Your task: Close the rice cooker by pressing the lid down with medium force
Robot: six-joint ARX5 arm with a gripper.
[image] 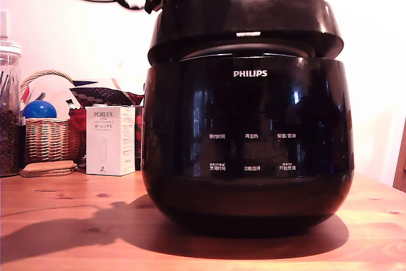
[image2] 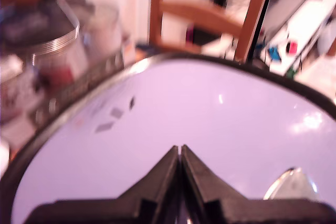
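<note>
From my remote station I saw the rice cooker (image: 247, 138) sitting mid-table on the wooden table (image: 70, 220), its lid (image: 244, 23) lowered but slightly gapped at the front, and my gripper (image2: 180, 153) clenched empty against the lid's top.

Warm, hazy light; blurred wrist view.
The rice cooker (image: 247, 144) casts a shadow towards the exterior view's left; glare whitens the lid (image2: 210, 129).
</note>
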